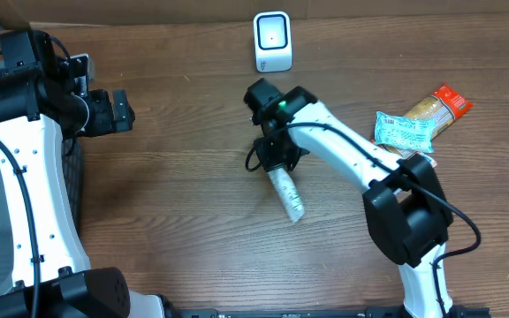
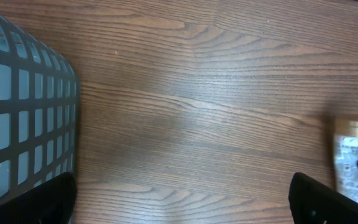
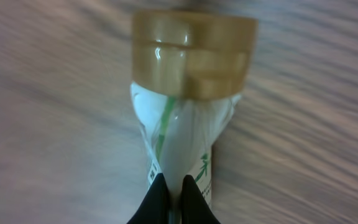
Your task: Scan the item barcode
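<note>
The right gripper (image 3: 173, 198) is closed to a narrow pinch on one end of the bottle (image 3: 185, 143), its tips nearly meeting on the white wrap, the gold cap (image 3: 194, 55) pointing away from the wrist. The bottle is held just above the table (image 1: 175, 221) near the middle, slanting toward the near right. So thin a hold may let it swing or slip. The barcode, which I cannot find, could also end up facing away from the scanner (image 1: 272, 41). The scanner stands toward the far edge with bare wood between it and the bottle. The snack packs (image 1: 414, 124) lie well to the right, and the basket (image 2: 23, 118) sits far left near the left gripper (image 1: 117, 113), whose jaws stand wide and empty
</note>
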Controlling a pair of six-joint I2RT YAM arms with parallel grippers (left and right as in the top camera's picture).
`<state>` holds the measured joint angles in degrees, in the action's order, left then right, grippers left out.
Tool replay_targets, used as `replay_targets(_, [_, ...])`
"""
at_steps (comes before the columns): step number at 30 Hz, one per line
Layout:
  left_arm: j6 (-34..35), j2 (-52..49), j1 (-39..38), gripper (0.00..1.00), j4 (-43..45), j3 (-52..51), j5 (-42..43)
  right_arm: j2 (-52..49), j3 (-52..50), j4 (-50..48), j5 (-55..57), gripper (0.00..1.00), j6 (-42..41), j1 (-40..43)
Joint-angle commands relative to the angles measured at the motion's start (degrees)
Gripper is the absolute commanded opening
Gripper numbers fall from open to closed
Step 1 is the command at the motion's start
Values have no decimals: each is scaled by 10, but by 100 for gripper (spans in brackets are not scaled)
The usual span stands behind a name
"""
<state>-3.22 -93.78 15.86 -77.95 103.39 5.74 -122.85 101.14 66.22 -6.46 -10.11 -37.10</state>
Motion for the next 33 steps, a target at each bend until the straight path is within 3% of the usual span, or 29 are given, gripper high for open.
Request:
replay_targets(1, [-9, 2, -1, 100, 2, 7, 0, 32, -20, -38, -204, 4, 46, 21])
replay_targets(11, [-9, 2, -1, 100, 2, 7, 1, 32, -120, -128, -226, 4, 40, 46])
replay_targets(14, [-9, 2, -1, 100, 2, 7, 0, 32, -124, -130, -226, 25, 40, 66])
replay_targets(17, [-9, 2, -1, 100, 2, 7, 0, 32, -124, -130, -229, 36, 42, 83])
replay_targets(23, [-9, 2, -1, 100, 2, 7, 1, 33, -122, -110, -290, 50, 99, 121])
replay_targets(29, [-9, 2, -1, 100, 2, 7, 1, 34, -122, -22, -329, 68, 233, 159])
replay_targets(33, [-9, 2, -1, 100, 2, 7, 1, 34, -126, -6, -340, 75, 241, 170])
